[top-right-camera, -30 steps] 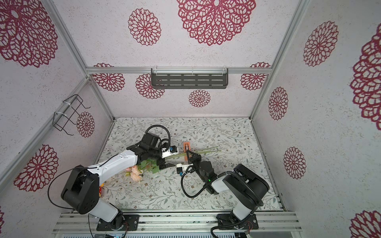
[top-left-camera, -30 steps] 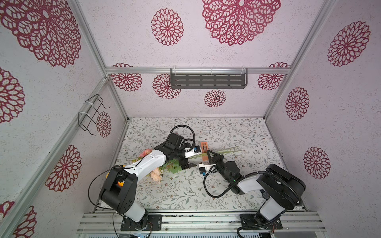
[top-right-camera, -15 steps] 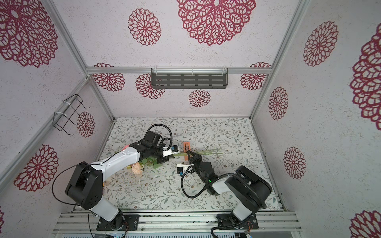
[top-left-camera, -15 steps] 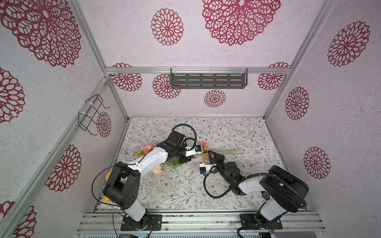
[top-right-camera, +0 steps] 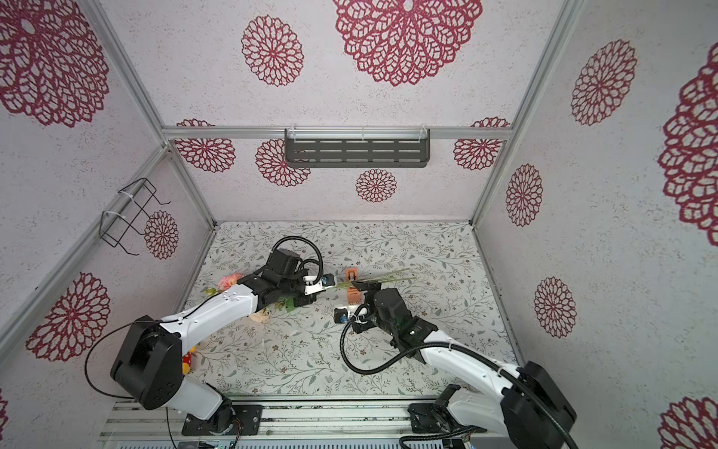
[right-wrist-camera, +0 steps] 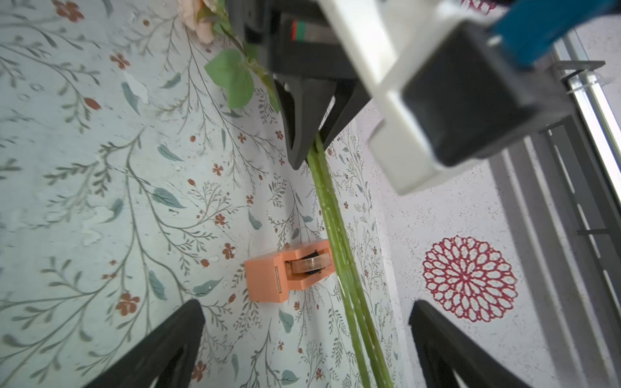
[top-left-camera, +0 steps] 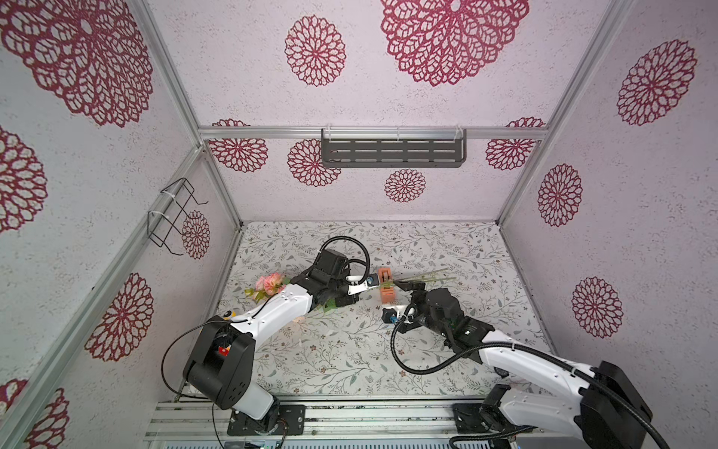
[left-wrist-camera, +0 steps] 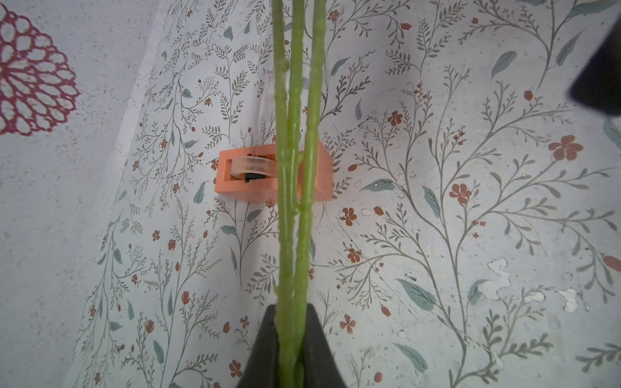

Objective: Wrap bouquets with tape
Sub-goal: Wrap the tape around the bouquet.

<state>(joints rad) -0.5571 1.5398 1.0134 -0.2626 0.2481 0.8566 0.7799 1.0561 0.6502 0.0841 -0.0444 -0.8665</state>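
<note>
The bouquet (left-wrist-camera: 297,100) is a bundle of three thin, knobbly, bright-green plastic stems lying side by side. Broad green leaves (right-wrist-camera: 235,77), a pink bloom (top-left-camera: 270,283) and a peach bloom (right-wrist-camera: 195,16) sit at its far end. The left end effector (left-wrist-camera: 292,312) is clamped tight on the stems and holds them above the floral-printed tabletop (top-left-camera: 349,357). The bare ends reach past the small orange block-shaped tape dispenser (left-wrist-camera: 248,188), which stands on the tabletop beneath them with a translucent tape roll (left-wrist-camera: 252,164) in its slot. The right end effector (right-wrist-camera: 305,312) has its black fingers (right-wrist-camera: 168,346) spread wide on either side of the stems, not touching them.
</note>
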